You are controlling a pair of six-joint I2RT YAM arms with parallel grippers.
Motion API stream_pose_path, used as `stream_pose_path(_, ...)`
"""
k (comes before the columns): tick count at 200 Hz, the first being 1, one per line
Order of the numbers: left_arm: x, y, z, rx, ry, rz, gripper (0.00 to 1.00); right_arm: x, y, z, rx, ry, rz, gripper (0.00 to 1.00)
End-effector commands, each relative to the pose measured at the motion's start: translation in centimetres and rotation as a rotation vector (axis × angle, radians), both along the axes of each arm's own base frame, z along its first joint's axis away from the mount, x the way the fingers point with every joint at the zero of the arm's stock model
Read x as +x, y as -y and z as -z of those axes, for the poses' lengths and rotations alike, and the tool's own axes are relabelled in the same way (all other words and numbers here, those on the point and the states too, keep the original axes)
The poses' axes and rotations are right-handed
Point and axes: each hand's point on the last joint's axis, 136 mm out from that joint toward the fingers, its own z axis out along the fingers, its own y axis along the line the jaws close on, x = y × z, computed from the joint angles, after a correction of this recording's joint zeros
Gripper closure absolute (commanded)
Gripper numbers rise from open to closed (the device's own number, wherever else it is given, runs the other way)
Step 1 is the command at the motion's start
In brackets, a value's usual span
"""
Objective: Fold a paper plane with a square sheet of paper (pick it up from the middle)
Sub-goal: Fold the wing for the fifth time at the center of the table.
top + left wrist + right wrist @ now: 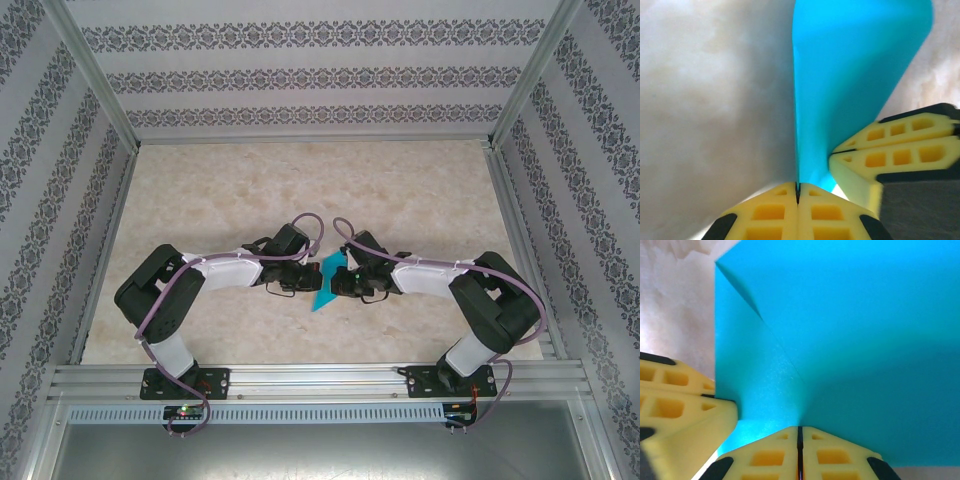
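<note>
The square sheet of paper (327, 283), bright cyan-blue, is held low at the table top between the two arms near the table's middle. My left gripper (798, 192) is shut on the sheet's near edge, and the paper (855, 75) rises away from it as a bent panel. My right gripper (800, 432) is also shut on the sheet (850, 340), which shows a diagonal crease and a small fold near its upper left corner. The two grippers pinch close together: the right one's yellow fingers (895, 150) and the left one's fingers (675, 400) each show in the other's wrist view.
The marbled beige table (320, 190) lies bare around the arms. Patterned walls and aluminium frame rails (100, 90) close it in on the left, right and back. Both arms (230, 268) reach inward, elbows out to the sides.
</note>
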Motion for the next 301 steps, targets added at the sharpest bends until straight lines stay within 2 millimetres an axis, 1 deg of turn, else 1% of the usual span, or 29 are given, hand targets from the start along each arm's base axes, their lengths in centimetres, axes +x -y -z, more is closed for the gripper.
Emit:
stream_pose_path(1, 0.0, -0.8, 0.3, 0.068, 0.029, 0.014, 0.94, 1.5, -1.1, -0.7, 0.038, 0.027, -0.006, 0.9)
stream_pose_path(27, 0.0, -1.1, 0.6, 0.082, 0.034, 0.006, 0.93, 2.2, -1.7, -0.8, 0.049, 0.034, -0.012, 0.9)
stream_pose_path(52, 0.2, -1.2, 0.4, 0.09, 0.049, 0.003, 0.92, 2.2, -1.8, -0.6, 0.045, 0.026, -0.018, 0.91)
stream_pose_path(72, 0.3, -1.4, 0.3, 0.101, 0.058, 0.003, 0.92, 1.7, -1.5, -0.4, 0.029, 0.016, -0.02, 0.91)
stream_pose_path(96, 0.2, -1.6, 0.7, 0.112, 0.056, 0.006, 0.92, 0.7, -1.0, -0.5, 0.015, 0.0, -0.016, 0.91)
stream_pose_path(117, 0.2, -1.6, 0.9, 0.113, 0.054, 0.007, 0.92, 0.1, -0.1, 0.2, -0.01, -0.014, -0.003, 0.91)
stream_pose_path(127, 0.2, -1.4, 0.8, 0.11, 0.057, 0.009, 0.92, 0.1, 0.2, 0.5, -0.016, -0.018, 0.008, 0.91)
stream_pose_path(155, 0.3, -1.1, 0.5, 0.105, 0.065, 0.021, 0.91, 0.6, 0.1, 0.8, -0.02, -0.015, 0.011, 0.91)
stream_pose_path(181, 0.2, -0.9, 0.2, 0.101, 0.068, 0.027, 0.9, 0.5, 0.2, 1.4, -0.041, -0.028, 0.008, 0.91)
stream_pose_path(242, -0.4, 1.0, -1.2, 0.048, 0.065, 0.07, 0.89, 0.2, 0.5, 1.9, -0.035, -0.041, 0.015, 0.92)
stream_pose_path(274, -0.6, 1.2, -1.1, 0.049, 0.065, 0.082, 0.89, 0.0, 0.6, 2.1, -0.033, -0.046, 0.014, 0.93)
stream_pose_path(301, -0.9, 1.2, -0.6, 0.063, 0.055, 0.098, 0.89, 0.0, 0.6, 2.1, -0.029, -0.042, 0.015, 0.93)
